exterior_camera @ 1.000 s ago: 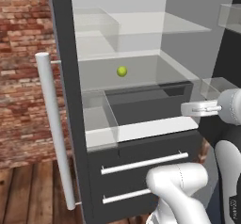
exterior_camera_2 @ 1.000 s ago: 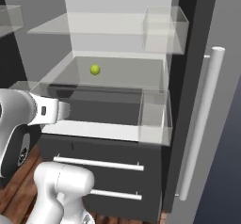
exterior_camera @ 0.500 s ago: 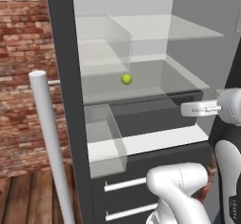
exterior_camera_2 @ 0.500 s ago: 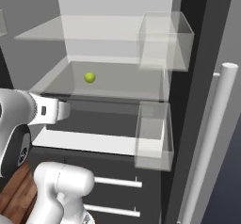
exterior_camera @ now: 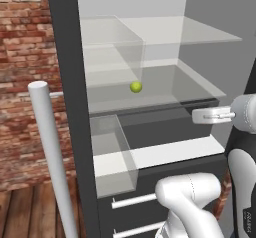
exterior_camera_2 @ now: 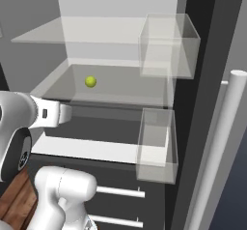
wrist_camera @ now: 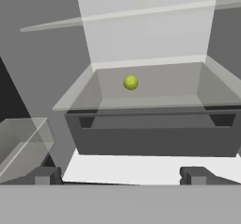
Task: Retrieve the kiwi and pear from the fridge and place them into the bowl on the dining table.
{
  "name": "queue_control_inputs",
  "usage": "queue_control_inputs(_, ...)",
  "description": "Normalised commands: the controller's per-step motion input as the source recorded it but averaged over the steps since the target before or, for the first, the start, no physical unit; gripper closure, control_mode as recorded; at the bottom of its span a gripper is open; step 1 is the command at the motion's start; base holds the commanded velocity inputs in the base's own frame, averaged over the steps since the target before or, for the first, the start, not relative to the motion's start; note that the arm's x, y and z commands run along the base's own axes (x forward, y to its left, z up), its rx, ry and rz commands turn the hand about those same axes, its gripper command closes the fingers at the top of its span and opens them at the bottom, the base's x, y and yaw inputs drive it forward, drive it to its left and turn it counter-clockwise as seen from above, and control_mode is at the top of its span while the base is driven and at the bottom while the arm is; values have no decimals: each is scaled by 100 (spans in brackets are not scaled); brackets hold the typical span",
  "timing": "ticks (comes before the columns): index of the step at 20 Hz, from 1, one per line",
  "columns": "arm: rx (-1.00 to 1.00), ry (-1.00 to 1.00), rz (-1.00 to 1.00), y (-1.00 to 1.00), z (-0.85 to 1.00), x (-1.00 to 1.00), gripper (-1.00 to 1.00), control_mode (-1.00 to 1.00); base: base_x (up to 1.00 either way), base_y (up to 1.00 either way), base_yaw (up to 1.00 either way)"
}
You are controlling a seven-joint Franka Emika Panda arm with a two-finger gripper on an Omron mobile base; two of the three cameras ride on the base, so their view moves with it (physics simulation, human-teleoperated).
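While the fridge [exterior_camera: 70,57] stands with its door swung wide, nothing has yet come out of it, so the job looks barely begun. The pear [exterior_camera: 135,86] sits alone on a clear glass shelf [exterior_camera_2: 120,86] inside the fridge, roughly in the middle of that shelf and a little toward the back wall; the hand view shows it [wrist_camera: 131,82] straight ahead and slightly above the dark drawer [wrist_camera: 155,131] that lies under the shelf. I can't spot the kiwi anywhere on the shelves I can see, so where it lies I cannot tell.

The pincer [wrist_camera: 120,175] hangs in front of the fridge, above the level of the pear's shelf and well short of the fruit, its two fingertips [wrist_camera: 44,176] spread fully apart with nothing between them. From the left base view the arm [exterior_camera: 235,114] reaches in level from the right side of the opening.

By my reckoning, what is done amounts to getting the fridge open and the arm lined up. Left to do: reach in for the pear, carry it to the bowl, find the kiwi, and do the same again.
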Motion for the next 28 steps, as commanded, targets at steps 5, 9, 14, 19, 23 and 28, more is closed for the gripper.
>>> queue_control_inputs(5,0,0,0,0,0,0,-100,100,0,-1,2)
queue_control_inputs(9,0,0,0,0,0,0,-100,100,5,0,0)
queue_control_inputs(14,0,1,0,0,0,31,-100,-100,6,0,0)
queue_control_inputs(19,0,1,0,0,0,52,-100,-100,0,0,0)
queue_control_inputs(23,0,0,0,0,-1,34,-100,-100,0,0,0)
queue_control_inputs(28,-4,-7,0,0,-13,5,-100,-100,0,0,0)
